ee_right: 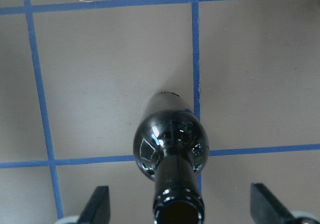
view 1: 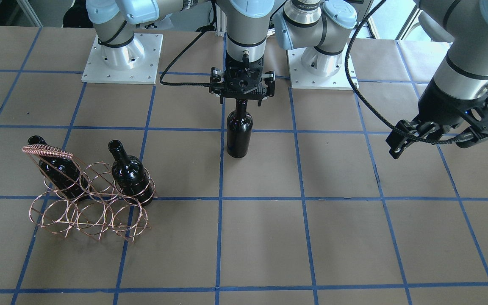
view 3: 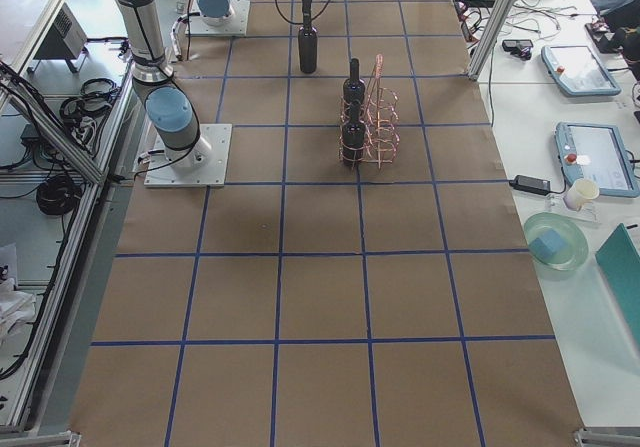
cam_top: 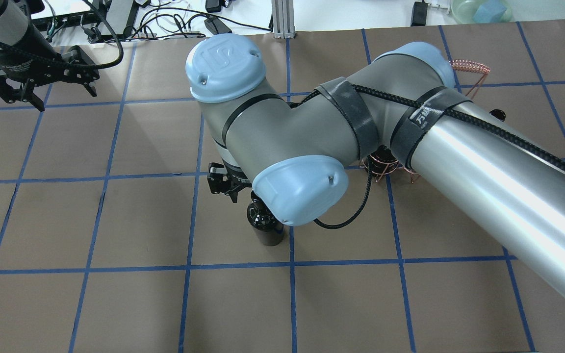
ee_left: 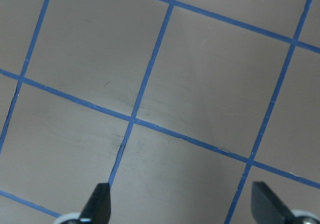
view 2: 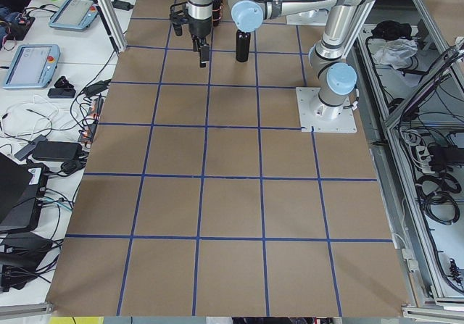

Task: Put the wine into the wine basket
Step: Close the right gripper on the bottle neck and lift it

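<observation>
A glossy black wine bottle stands upright on the table near its middle. My right gripper is straight above it. In the right wrist view the fingers stand wide apart on both sides of the bottle's neck and do not touch it. The copper wire wine basket stands at the right arm's side. It holds two more black bottles in the end rings of the row nearer the robot. My left gripper is open and empty, raised over bare table.
The table is brown paper with a blue tape grid. The two white arm base plates sit at the robot's edge. In the overhead view my right arm hides most of the basket and part of the bottle.
</observation>
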Motion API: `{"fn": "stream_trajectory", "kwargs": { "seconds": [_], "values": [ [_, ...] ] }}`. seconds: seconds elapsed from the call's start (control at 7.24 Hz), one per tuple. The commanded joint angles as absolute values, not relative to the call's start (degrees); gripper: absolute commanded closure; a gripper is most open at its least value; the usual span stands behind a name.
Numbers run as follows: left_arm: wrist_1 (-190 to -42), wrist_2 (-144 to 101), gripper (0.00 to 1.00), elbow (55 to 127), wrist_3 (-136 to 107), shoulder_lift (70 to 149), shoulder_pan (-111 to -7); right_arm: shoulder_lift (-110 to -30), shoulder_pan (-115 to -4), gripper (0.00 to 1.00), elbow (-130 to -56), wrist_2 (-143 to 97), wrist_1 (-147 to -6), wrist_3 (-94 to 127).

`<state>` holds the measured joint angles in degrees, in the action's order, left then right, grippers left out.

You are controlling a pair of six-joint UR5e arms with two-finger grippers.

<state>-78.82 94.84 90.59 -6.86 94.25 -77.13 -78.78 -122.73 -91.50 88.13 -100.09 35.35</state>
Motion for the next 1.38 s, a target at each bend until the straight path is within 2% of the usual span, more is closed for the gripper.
{"fn": "stream_trajectory", "kwargs": {
  "seconds": [0.0,0.14,0.55,0.69,0.97,1.1,1.24],
  "values": [
    [-78.9,94.9,0.00,90.7,-6.9,94.6,-77.2,-78.6,-122.9,0.05,-91.9,88.1,-100.5,35.5],
    [-79.0,94.9,0.00,90.7,-6.9,94.7,-77.2,-78.6,-122.9,0.11,-91.9,88.0,-100.5,35.4],
    [-79.7,94.9,0.00,90.8,-6.9,94.8,-77.1,-78.4,-122.9,0.22,-92.5,88.0,-101.9,35.6],
    [-79.7,94.9,0.00,90.8,-6.9,94.9,-77.2,-78.4,-122.9,0.34,-92.5,88.0,-102.0,35.5],
    [-79.8,94.8,0.00,90.8,-6.9,94.9,-77.2,-78.3,-122.9,0.68,-92.8,87.9,-102.0,35.0],
    [-79.8,94.8,0.00,90.8,-6.9,94.9,-77.2,-78.3,-122.9,0.76,-92.8,87.9,-102.0,35.2],
    [-79.8,94.8,0.00,90.8,-6.9,94.9,-77.2,-78.4,-122.9,0.95,-92.8,87.8,-101.9,35.6]
  ]
}}
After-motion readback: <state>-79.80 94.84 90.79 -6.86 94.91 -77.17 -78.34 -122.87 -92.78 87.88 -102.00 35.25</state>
